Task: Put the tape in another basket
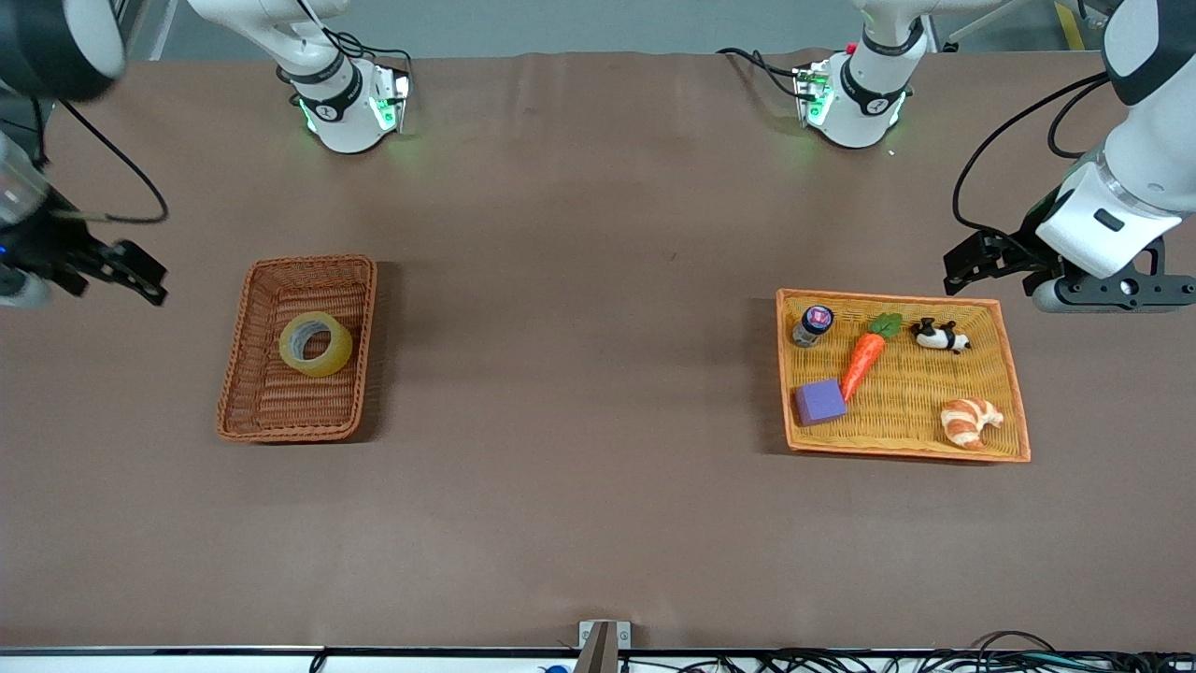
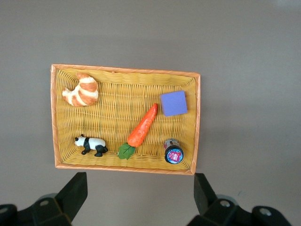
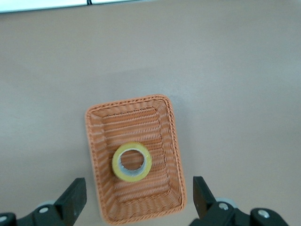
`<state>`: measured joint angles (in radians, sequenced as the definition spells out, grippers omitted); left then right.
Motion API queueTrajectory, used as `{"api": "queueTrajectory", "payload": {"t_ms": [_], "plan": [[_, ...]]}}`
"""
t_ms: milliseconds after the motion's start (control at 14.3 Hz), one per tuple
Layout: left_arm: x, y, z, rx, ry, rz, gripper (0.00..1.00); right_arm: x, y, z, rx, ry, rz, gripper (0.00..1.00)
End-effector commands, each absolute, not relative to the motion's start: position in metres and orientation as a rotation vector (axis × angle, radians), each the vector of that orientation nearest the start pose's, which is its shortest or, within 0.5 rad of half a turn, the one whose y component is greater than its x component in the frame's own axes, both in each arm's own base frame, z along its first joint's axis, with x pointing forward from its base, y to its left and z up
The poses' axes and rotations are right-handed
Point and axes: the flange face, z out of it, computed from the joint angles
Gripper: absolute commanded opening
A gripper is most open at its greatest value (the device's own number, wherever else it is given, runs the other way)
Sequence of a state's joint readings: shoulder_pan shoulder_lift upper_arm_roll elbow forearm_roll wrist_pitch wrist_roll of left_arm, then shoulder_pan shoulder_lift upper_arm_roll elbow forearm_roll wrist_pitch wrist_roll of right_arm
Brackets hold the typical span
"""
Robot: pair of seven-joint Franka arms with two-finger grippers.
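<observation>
Lying in basket point(image 1: 245, 348): unlabelled tape point(image 1: 316, 344).

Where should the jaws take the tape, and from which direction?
Come straight down from above. The tape lies flat in the basket, hole up, clear of the walls. Put one jaw in the hole and one outside and pinch the ring wall. The open right gripper is the closer one.

Wide counter point(image 1: 579, 393) covered in matte brown cloth, evenly lit; tangled black cables point(image 1: 934, 662) along its 6 o'clock edge.
</observation>
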<state>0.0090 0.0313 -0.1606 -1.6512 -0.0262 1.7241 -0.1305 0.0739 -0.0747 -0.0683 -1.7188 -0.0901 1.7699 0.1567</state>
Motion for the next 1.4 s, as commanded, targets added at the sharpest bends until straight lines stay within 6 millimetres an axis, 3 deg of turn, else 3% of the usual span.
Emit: {"api": "queueTrajectory", "payload": {"t_ms": [0,70,770,1050,1330], "plan": [[0.569,-0.087,0.586,-3.182,0.043,-0.056,1.0,0.548,0.001,0.644,-3.185,0.273,-0.13,1.0],[0.57,-0.087,0.585,-3.182,0.042,-0.054,1.0,0.543,0.003,0.654,-3.186,0.267,-0.106,1.0],[0.562,-0.082,0.603,-3.194,-0.012,-0.097,1.0,0.542,-0.006,0.647,-3.129,0.243,-0.031,1.0],[0.516,-0.087,0.62,-3.173,-0.017,-0.127,1.0,0.543,-0.006,0.648,-3.129,0.24,-0.033,1.0],[0.516,-0.087,0.619,-3.174,0.019,-0.12,1.0,0.543,-0.003,0.648,-3.128,0.233,-0.033,1.0]]}}
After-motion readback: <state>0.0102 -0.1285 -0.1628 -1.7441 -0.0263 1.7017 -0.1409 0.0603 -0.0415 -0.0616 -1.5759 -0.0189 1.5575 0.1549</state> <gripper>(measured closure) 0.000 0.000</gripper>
